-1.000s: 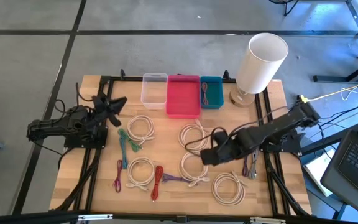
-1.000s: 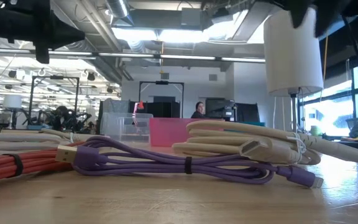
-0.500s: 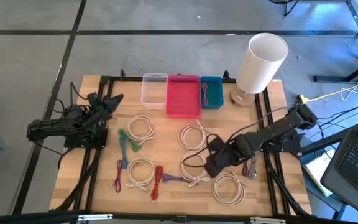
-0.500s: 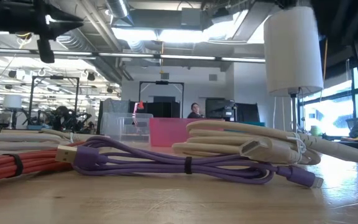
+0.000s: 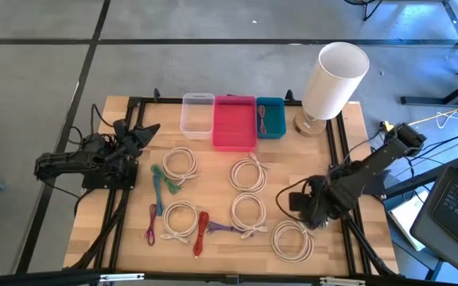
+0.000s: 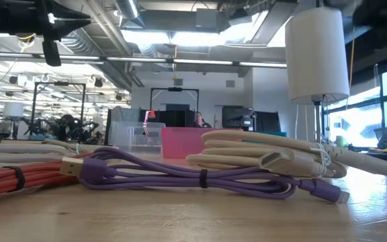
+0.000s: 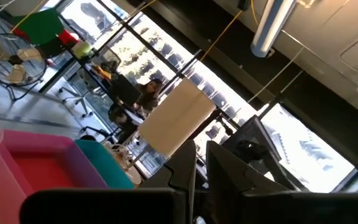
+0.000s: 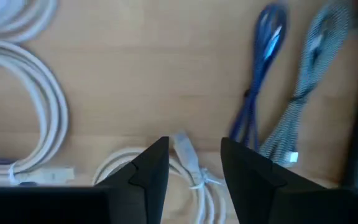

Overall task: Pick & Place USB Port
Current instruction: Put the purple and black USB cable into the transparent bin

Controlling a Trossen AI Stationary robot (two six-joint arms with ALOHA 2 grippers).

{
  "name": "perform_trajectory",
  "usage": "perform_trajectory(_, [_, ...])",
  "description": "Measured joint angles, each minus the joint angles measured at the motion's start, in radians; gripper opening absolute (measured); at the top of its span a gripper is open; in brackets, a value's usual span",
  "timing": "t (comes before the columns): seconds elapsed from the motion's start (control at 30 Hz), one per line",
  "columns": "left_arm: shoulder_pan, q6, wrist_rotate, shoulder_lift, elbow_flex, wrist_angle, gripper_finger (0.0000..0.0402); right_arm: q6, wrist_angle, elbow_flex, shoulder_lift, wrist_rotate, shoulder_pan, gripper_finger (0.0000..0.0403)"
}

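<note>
**At Left of Frame to Right: Arm and Cable Positions**

At centre left of the high view, the left gripper (image 5: 144, 129) waits above the table (image 5: 118, 238), fingers pressed together, nothing held. At upper centre stand the clear bin (image 5: 197, 113), pink bin (image 5: 234, 125) and teal bin (image 5: 270, 117). White coiled cables (image 5: 248, 172) lie mid-table. At lower right, the right gripper (image 5: 299, 203) hangs over a white cable coil (image 8: 194, 177), fingers (image 8: 148, 165) spread and empty, beside the blue cable (image 8: 260, 87)
</note>
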Motion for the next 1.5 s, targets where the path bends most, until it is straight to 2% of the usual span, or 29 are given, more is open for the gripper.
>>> perform_trajectory(0.17, [0.0,0.033,0.009,0.0,0.0,-0.004,0.0031,0.008,0.162,-0.132,-0.001,-0.071,-0.02,0.0149])
perform_trajectory(0.27, [0.0,0.037,0.021,0.0,0.0,-0.005,0.0031,0.011,0.182,-0.178,0.003,-0.133,-0.029,0.0149])
perform_trajectory(0.47, [0.0,0.037,0.027,0.0,0.0,-0.009,0.0031,0.01,0.141,-0.219,0.003,-0.153,-0.036,0.0149])
perform_trajectory(0.6, [0.0,0.039,0.026,0.0,0.0,-0.009,0.0031,0.004,0.169,-0.269,0.003,-0.204,-0.036,0.0149])
perform_trajectory(0.97, [0.0,0.096,0.011,0.0,0.0,-0.006,0.0031,0.002,0.437,-0.457,-0.009,-0.198,-0.036,0.0146])
perform_trajectory(1.07, [0.0,0.094,-0.001,0.0,0.0,0.008,0.0031,-0.001,0.402,-0.439,-0.009,-0.19,-0.036,0.0118])
perform_trajectory(1.23, [0.0,0.048,0.005,0.0,0.0,0.043,0.0031,-0.029,0.343,-0.391,-0.014,-0.123,-0.034,0.0019])
perform_trajectory(1.37, [0.0,0.063,0.07,0.0,0.0,0.077,0.0031,-0.03,0.232,-0.266,-0.014,-0.038,-0.031,0.0014])
perform_trajectory(1.5, [0.0,0.089,0.138,0.0,0.0,0.11,0.0031,-0.058,0.03,-0.031,-0.015,0.137,-0.021,0.0007])
